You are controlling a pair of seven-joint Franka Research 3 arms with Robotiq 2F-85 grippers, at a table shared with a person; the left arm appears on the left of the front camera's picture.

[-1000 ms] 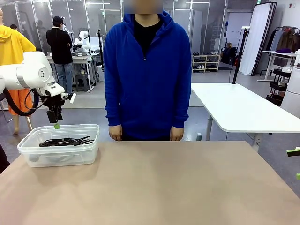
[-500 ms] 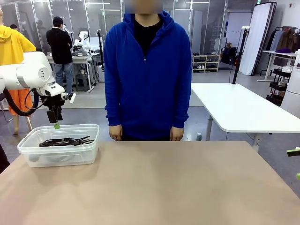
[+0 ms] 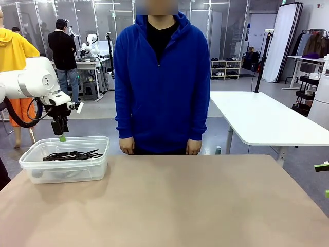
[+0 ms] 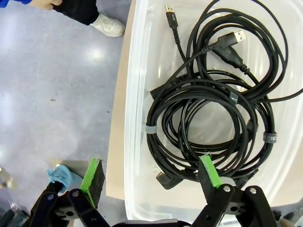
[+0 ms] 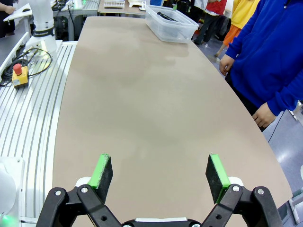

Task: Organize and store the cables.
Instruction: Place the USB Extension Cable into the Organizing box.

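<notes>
A clear plastic bin point(image 3: 64, 159) sits at the far left corner of a tan bench point(image 3: 169, 200). Inside it lie the cables point(image 3: 72, 154), several thin black cords coiled together in overlapping loops. The left pincer point(image 3: 61, 135) hangs just above the bin's back rim, pointing down, its white arm coming in from the left edge.

From the left wrist camera, the left pincer point(image 4: 151, 172) is released, its two green-padded fingers spread wide with nothing between them. The cables point(image 4: 213, 113) lie directly below it inside the bin point(image 4: 137, 142). One pad hangs over the cords near the bin's wall, the other sits outside the wall, over the grey floor beside the bench edge. A silver-tipped plug point(image 4: 235, 37) and a smaller plug point(image 4: 169, 11) point out of the coil on the side farthest from the pincer. Small grey ties bind the loops.

From the right wrist camera, the right pincer point(image 5: 160, 174) is also released and empty, its green pads wide apart above bare bench point(image 5: 142, 94). The bin point(image 5: 171, 21) with the cords is well away from it, at the far end of the bench. A person in a blue hooded top point(image 3: 162, 77) stands at the bench's far side, hands hanging down.
</notes>
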